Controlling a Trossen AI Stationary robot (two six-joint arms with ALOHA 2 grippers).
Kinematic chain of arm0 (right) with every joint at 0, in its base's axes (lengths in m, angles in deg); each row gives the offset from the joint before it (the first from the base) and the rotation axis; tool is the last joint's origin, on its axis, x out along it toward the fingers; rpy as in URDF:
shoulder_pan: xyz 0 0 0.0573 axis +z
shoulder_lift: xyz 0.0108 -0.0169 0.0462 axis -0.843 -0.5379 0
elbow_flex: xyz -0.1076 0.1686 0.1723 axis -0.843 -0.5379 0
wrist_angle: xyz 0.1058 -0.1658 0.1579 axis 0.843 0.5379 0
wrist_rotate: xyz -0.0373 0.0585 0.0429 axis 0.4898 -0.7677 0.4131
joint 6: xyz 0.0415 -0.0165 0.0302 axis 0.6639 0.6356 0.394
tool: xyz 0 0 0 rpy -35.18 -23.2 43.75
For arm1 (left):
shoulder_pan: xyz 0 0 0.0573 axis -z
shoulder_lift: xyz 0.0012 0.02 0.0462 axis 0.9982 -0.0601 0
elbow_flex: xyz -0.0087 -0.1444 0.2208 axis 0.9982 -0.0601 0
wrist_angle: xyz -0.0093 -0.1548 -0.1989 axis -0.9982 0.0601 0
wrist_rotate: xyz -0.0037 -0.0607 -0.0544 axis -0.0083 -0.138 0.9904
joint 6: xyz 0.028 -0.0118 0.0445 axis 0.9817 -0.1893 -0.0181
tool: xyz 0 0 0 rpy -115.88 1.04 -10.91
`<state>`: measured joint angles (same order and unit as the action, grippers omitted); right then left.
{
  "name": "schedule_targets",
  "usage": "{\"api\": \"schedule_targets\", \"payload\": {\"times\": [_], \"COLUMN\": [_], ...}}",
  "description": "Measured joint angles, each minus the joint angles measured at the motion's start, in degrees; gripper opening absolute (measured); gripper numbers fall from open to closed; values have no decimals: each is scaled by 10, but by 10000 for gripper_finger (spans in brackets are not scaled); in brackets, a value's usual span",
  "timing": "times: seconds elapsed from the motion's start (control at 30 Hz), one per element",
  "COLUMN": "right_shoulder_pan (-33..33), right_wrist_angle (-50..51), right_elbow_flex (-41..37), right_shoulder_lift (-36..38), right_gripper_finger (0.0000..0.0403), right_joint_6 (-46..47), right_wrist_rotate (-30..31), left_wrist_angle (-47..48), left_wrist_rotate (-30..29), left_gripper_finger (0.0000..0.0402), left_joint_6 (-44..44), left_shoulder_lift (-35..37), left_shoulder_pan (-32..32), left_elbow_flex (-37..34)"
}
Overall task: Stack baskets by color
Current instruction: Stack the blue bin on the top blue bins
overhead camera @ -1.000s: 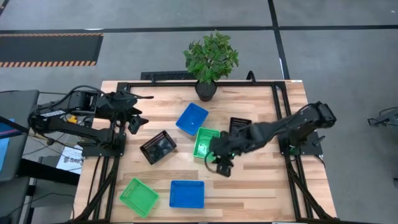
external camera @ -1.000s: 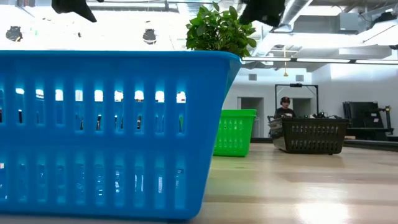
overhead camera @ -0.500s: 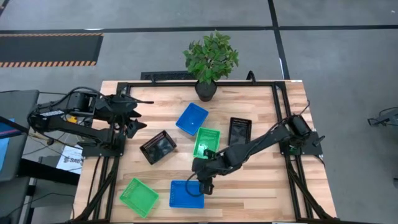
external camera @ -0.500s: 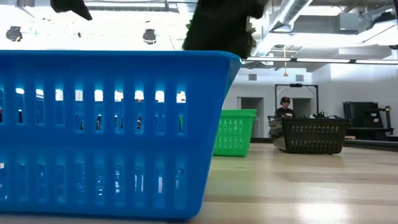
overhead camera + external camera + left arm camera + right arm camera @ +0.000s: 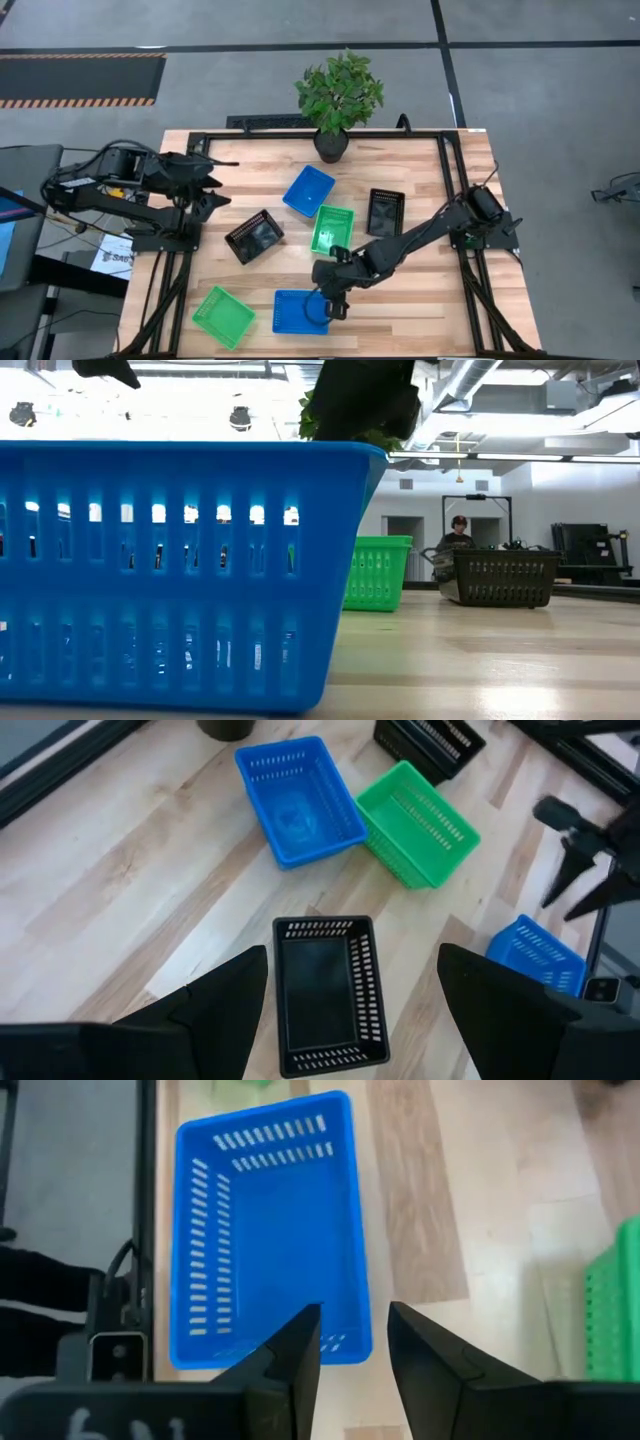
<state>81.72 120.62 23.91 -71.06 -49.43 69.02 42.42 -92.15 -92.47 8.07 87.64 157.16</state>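
Wooden table first — the near blue basket sits by its front edge, long axis across the table. The right hand hovers over that basket's back long wall, fingers narrowly parted, straddling the rim, so it's nearer. Left hand waits wide open, far back.

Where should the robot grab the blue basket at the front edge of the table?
Probably the back long wall of the front blue basket nearest the right gripper, coming straight down from above. The basket sits flat and open-topped, so its thin upright rim can slide between the jaws. In the right wrist view the fingers already straddle that wall, one over the inside and one outside.
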Motion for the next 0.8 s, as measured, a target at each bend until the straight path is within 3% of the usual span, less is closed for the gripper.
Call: {"api": "schedule_targets", "payload": {"times": [0.5,0.8], "right_shoulder_pan": [2,-3], "right_wrist_angle": [-10,-17], "right_elbow_flex": [-4,-4], "right_shoulder_lift": [0,0], "right_gripper_finger": [140,198], "right_joint_6": [-11,-22], "right_wrist_rotate": [59,62], "left_wrist_angle": [-1,-2], "left_wrist_rotate": [-12,-17], "left_gripper_finger": [281,281], "left_joint_6": [-2,6], "left_shoulder_lift": [0,0], "left_shoulder_pan": [0,0], "left_elbow_flex": [0,0]}}
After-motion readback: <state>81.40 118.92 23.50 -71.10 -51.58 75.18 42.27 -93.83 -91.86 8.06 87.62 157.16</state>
